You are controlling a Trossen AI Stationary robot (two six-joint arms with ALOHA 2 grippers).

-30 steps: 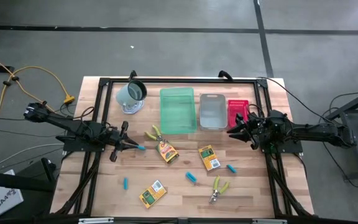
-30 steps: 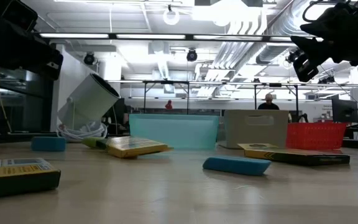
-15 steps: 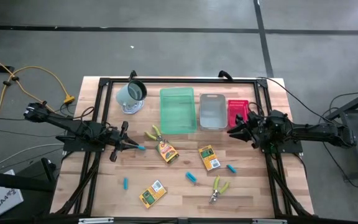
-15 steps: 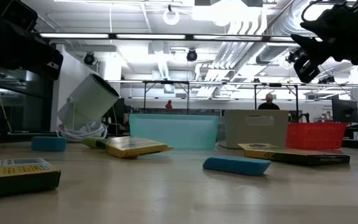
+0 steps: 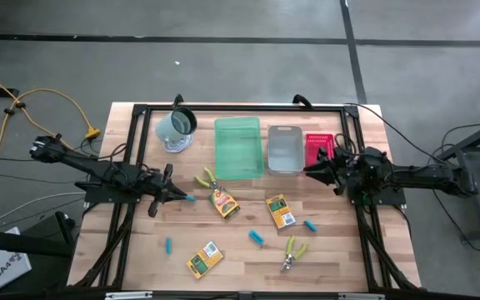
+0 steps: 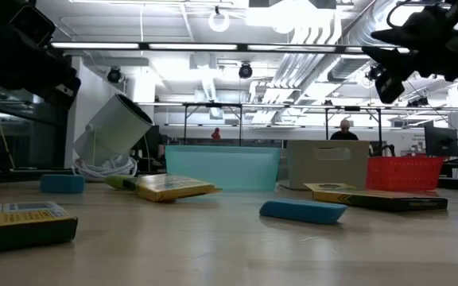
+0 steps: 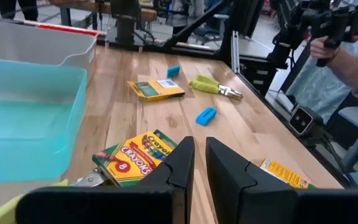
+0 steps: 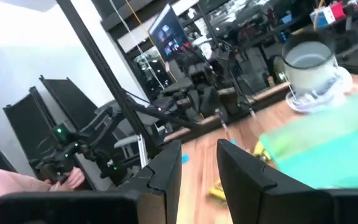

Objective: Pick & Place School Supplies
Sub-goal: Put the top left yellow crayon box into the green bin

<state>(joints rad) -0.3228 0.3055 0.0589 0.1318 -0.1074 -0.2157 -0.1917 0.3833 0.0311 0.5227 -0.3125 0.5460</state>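
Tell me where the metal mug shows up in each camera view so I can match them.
High view: the mug stands near the table's far edge, left of the green tray.
Low view: the mug sits tilted, left of the tray.
Left wrist view: not in it.
Right wrist view: the mug shows beyond the tray.
Shared landmark: the green tray, in all four views.

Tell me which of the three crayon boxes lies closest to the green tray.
The crayon box just below the green tray, beside the pliers. The other two boxes sit farther toward the table's front.
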